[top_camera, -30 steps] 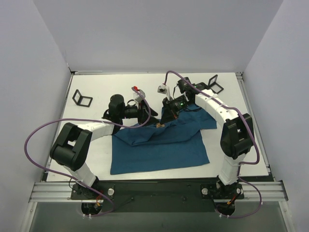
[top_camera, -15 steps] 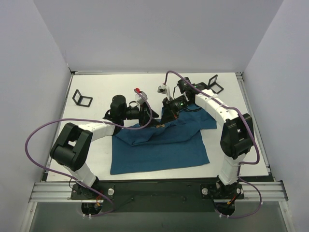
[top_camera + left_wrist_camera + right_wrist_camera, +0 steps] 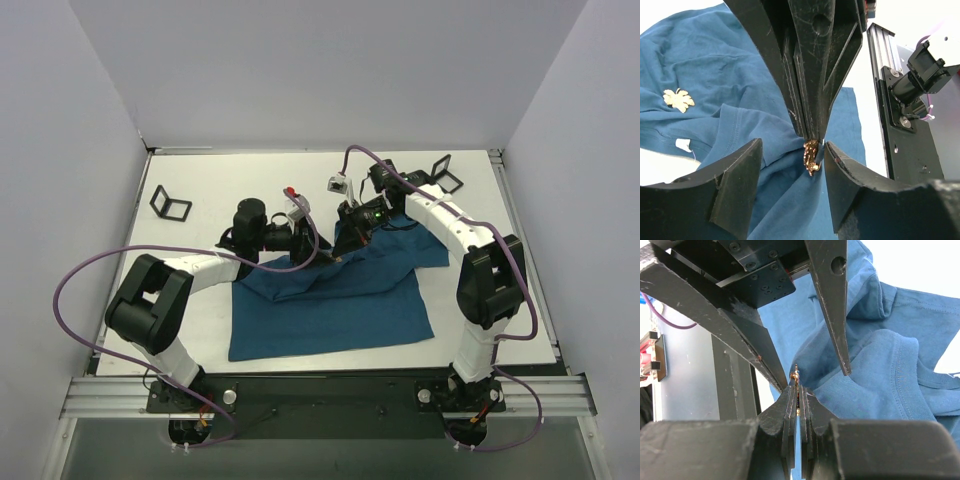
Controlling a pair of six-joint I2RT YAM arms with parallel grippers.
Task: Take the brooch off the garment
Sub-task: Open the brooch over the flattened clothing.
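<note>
A: Top view: right gripper point(image 3: 339, 253) and left gripper point(image 3: 322, 254) crowd the brooch point(image 3: 336, 258) on the shirt point(image 3: 330, 305) fold. Collision risk.
B: Left wrist: left jaws apart, straddling; right clamped on brooch. Right wrist: thin edge pinch, cloth tents up. A pull may slip or tear.

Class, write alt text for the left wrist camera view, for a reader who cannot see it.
The right end effector, shut, pinches a small gold brooch at its tips, over a rumpled teal T-shirt. The left end effector stands open on either side of the brooch.
</note>
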